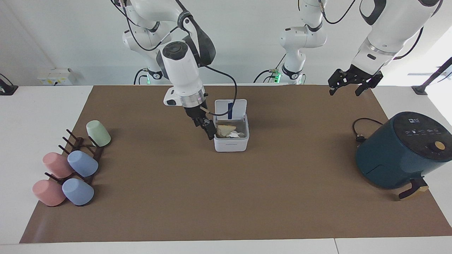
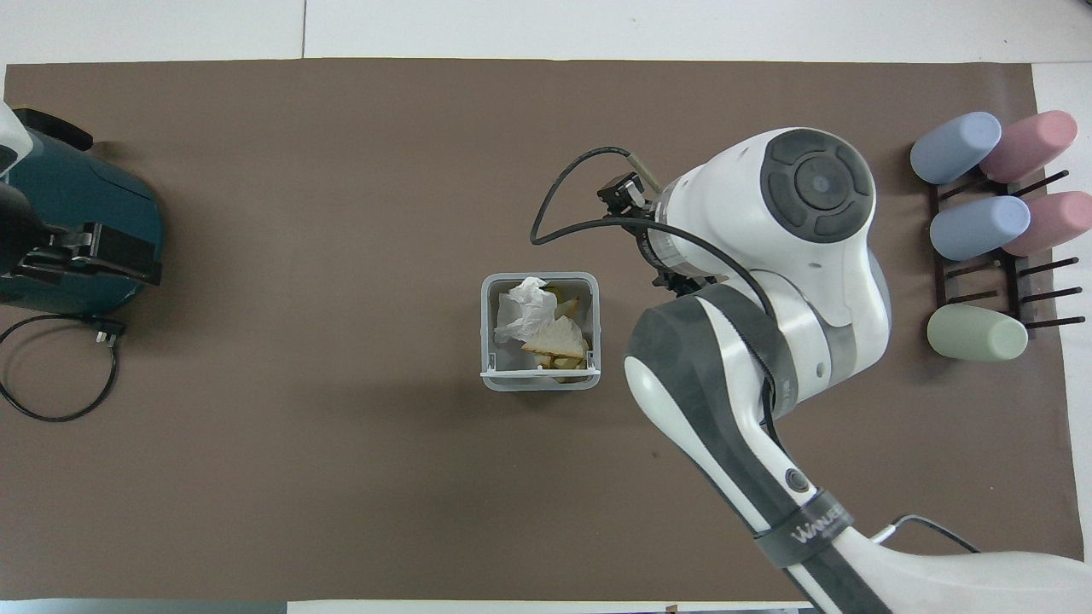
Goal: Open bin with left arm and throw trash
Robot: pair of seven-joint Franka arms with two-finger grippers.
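The white bin (image 1: 231, 144) stands on the brown mat, at about the mat's middle, with its lid (image 1: 230, 107) up and the blue stripe showing. Inside lie a bread piece (image 1: 226, 128) and the white paper wad (image 1: 234, 134). The overhead view shows the bin's rim (image 2: 488, 341), the wad (image 2: 522, 309) and bread (image 2: 559, 341). My right gripper (image 1: 207, 127) hangs empty and open just beside the bin, toward the right arm's end. My left gripper (image 1: 345, 87) is open and waits high over the mat's edge at the left arm's end.
A dark teal air fryer (image 1: 402, 148) with its black cord (image 1: 360, 131) stands at the left arm's end. A dark rack (image 1: 79, 148) with several pastel cups lies at the right arm's end.
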